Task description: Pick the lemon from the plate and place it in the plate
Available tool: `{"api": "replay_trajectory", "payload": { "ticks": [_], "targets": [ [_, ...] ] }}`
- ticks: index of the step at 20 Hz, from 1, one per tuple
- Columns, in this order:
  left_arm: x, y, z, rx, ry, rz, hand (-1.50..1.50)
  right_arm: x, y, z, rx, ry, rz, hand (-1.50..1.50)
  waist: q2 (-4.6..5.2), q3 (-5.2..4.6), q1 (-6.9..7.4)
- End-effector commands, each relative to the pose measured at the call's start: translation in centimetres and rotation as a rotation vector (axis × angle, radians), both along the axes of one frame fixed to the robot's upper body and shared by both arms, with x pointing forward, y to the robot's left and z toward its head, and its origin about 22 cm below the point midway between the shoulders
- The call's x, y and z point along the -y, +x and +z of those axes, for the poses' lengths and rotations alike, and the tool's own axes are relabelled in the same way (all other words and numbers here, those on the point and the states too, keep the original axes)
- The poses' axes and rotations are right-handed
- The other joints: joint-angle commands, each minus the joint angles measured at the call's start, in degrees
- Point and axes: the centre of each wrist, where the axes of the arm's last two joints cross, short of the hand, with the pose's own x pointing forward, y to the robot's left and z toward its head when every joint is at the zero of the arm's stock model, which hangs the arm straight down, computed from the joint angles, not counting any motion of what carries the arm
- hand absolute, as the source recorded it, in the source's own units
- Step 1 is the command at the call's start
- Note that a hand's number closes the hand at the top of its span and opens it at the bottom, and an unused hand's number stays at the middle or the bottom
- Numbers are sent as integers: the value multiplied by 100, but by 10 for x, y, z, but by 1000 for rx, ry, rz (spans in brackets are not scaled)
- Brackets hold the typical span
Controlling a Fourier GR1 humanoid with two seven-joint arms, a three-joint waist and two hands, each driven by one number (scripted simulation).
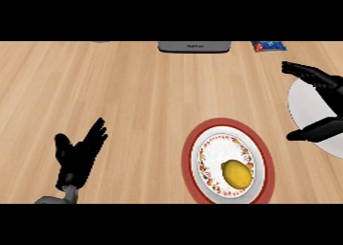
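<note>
Right hand (pixel 328 103) hangs spread over the white plate (pixel 305 107) (left hand (pixel 79 155) rests spread).

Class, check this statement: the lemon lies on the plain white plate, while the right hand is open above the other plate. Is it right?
One mistake: the head view shows the lemon on the red-rimmed plate. The right hand is open above the plain white plate.

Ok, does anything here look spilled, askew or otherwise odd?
Nothing stands out. The lemon lies whole on the red-rimmed plate, the white plate sits flat under the open right hand, and the left hand rests open at lower left.
</note>
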Motion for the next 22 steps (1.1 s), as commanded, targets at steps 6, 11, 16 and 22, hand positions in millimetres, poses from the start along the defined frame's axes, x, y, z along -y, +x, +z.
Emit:
{"api": "replay_trajectory", "payload": {
  "ticks": [6, 11, 16, 22],
  "targets": [
    [6, 5, -2, -11, -4, 8, 0, -20, -7, 47, -40, -472, 197, -150, -18, -9, -95],
    [-12, -5, 0, -14, 2, 31, 0, -64, -32, 29, -53, -602, 176, -150, -31, -8, -104],
    [-4, 3, 4, -7, -10, 0, 0, -81, -42, 4, -46, -632, 157, -150, -10, -2, -67],
    [-10, -1, -4, -7, -7, 6, 0, -106, -66, -19, -104, -724, 150, -150, -7, -3, -69]
  ]
}}
